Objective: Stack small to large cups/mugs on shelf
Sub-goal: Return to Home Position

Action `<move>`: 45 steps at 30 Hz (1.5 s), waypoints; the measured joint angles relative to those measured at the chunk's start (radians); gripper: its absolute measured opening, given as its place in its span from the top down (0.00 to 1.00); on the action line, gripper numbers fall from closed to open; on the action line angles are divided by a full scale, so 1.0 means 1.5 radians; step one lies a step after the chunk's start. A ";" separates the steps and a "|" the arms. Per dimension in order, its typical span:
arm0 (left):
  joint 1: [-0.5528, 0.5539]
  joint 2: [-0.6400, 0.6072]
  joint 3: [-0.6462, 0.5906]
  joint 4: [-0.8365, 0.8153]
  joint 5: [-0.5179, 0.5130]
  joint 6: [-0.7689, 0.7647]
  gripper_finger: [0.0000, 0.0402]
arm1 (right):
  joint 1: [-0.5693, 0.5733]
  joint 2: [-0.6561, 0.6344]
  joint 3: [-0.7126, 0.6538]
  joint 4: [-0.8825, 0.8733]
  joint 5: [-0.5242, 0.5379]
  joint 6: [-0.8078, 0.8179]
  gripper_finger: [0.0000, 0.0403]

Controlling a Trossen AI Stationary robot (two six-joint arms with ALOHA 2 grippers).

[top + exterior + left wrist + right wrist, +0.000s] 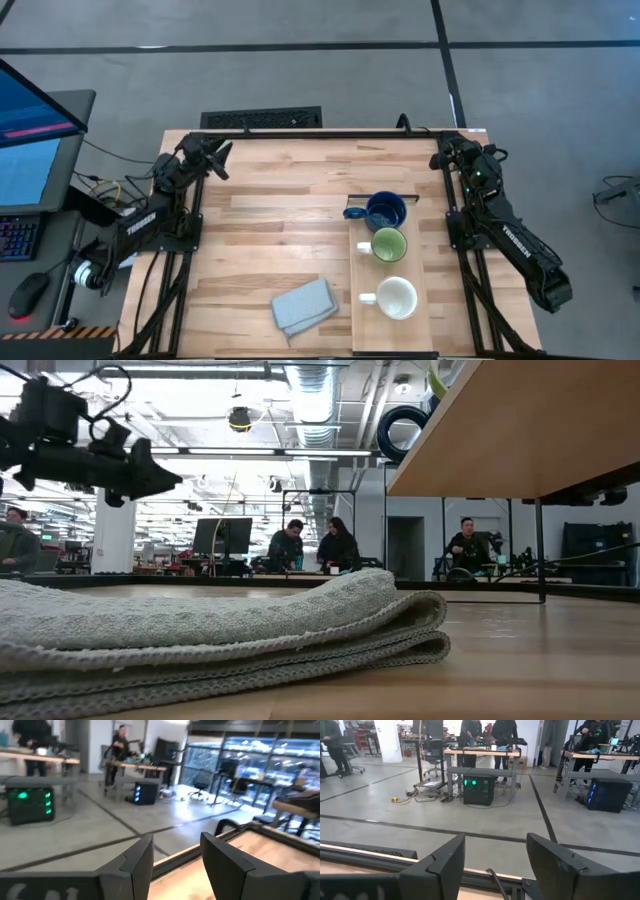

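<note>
High view, straight down: three small handled mugs in a row along the long light-wood shelf plank (416, 325), raised over the right half of the pale wooden tabletop (260, 220) and running toward its near edge. At the shelf's far end, dark blue glazed mug (386, 211). Just beside it, light green mug (389, 244); touching or not, cannot tell. Apart from those two and closer to the shelf's near end, white mug (397, 297). All upright, mouths up, handles turned toward the shelf's left long edge. Side by side, none nested inside another.

Near the tabletop's far left corner, left hand (218, 158); near the far right corner, right hand (443, 158); both well apart from the mugs. Left wrist view: fingers (135, 865) spread, nothing between. Right wrist view: likewise, fingers (440, 865) parted and bare.

Left of the shelf, near the tabletop's near edge, folded grey-blue cloth (305, 306).

Likely handling: hard, stiff, glazed walls, so probably slippery under the pads and apt to chip if dropped or knocked; fairly weighty for their size. Best taken by pinching the rim wall opposite the handle, one finger inside and one outside, or else across the handle loop. Calls for a slow lowering, clear of the neighbouring mug.
</note>
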 joint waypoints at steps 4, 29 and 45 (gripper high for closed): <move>-0.015 -0.108 -0.004 -0.076 -0.001 -0.004 0.62 | 0.014 -0.002 0.000 0.001 0.000 0.000 0.42; -0.061 -0.437 -0.001 -0.459 -0.096 0.001 0.62 | 0.113 -0.164 -0.021 0.008 0.037 -0.015 0.42; -0.071 -0.434 -0.001 -0.464 -0.102 0.003 0.62 | 0.114 -0.163 -0.034 -0.002 0.036 -0.018 0.42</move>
